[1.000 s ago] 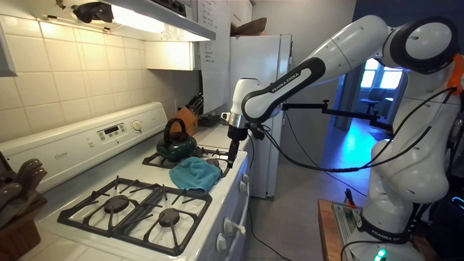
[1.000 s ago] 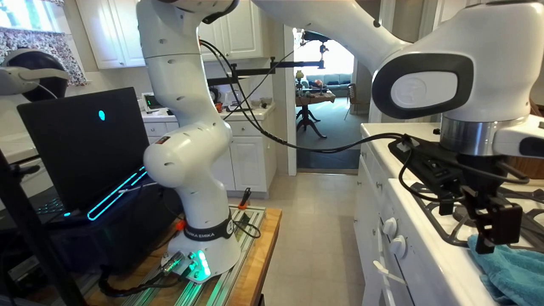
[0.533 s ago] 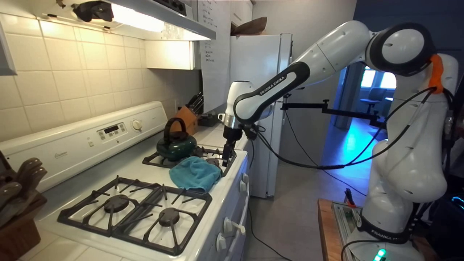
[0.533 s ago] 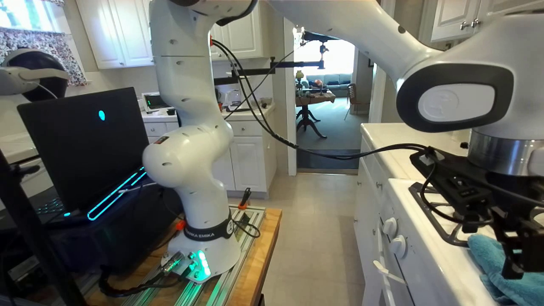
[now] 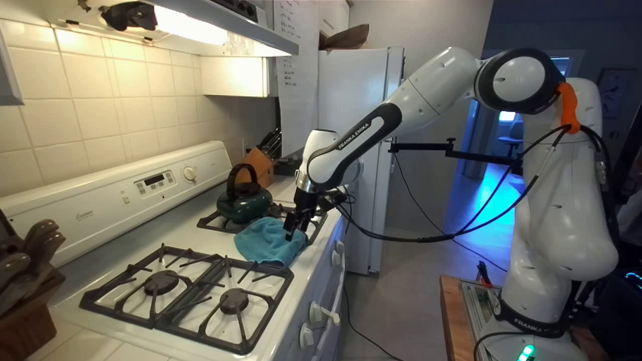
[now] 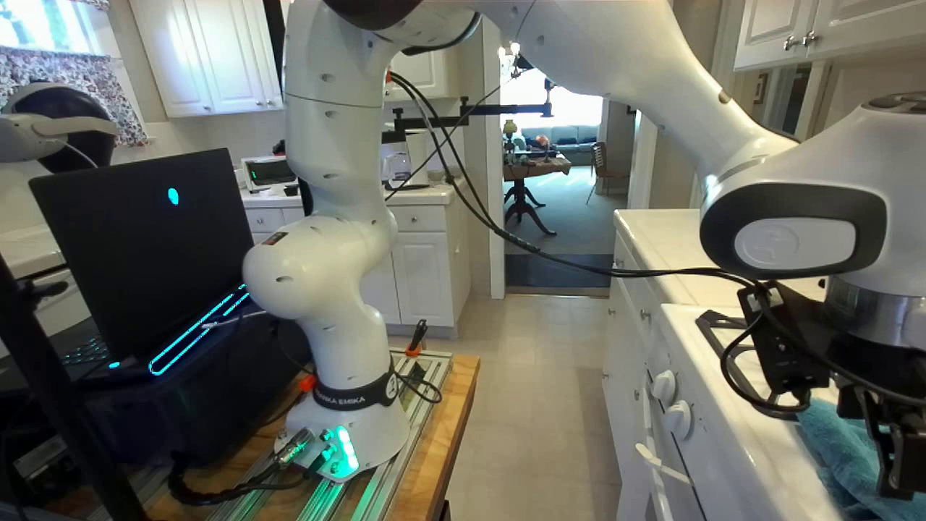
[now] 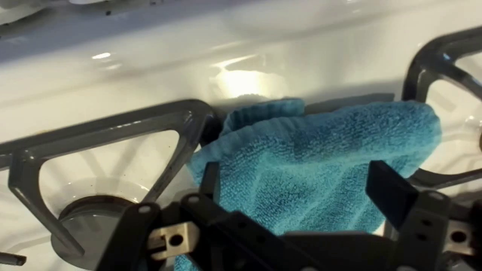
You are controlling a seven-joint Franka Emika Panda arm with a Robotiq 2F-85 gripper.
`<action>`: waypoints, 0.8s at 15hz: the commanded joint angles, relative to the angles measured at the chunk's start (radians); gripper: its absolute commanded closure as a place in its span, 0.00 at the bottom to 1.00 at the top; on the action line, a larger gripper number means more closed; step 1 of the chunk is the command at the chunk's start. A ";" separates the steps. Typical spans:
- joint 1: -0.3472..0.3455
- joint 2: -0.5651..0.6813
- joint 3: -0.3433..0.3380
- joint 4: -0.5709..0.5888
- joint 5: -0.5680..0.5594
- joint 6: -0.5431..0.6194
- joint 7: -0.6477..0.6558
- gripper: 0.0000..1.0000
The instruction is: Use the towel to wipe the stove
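Observation:
The blue towel (image 5: 266,240) lies crumpled on the white stove (image 5: 183,225), between the two black burner grates. It also shows in an exterior view at the lower right (image 6: 843,449) and fills the middle of the wrist view (image 7: 312,150). My gripper (image 5: 295,231) points down over the towel's right part. In the wrist view my gripper (image 7: 293,173) is open, with its fingers wide apart and the towel below and between them. Nothing is held. Whether the fingertips touch the towel cannot be told. In an exterior view the gripper (image 6: 893,485) is partly cut off by the frame edge.
A dark green kettle (image 5: 244,203) stands on the back grate behind the towel. The near grate (image 5: 188,296) has raised black bars. Knobs (image 5: 315,312) line the stove front. A knife block (image 5: 30,281) stands at the near left. A range hood (image 5: 225,30) hangs above.
My gripper has moved left and down in an exterior view, from beside the towel to over it, and has tilted. The towel has not visibly moved.

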 commanded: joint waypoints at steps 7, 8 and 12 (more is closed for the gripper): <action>0.014 0.100 -0.001 0.078 -0.033 0.009 0.235 0.00; 0.018 0.108 -0.008 0.084 -0.047 0.000 0.255 0.00; 0.022 0.137 -0.012 0.111 -0.077 -0.032 0.292 0.34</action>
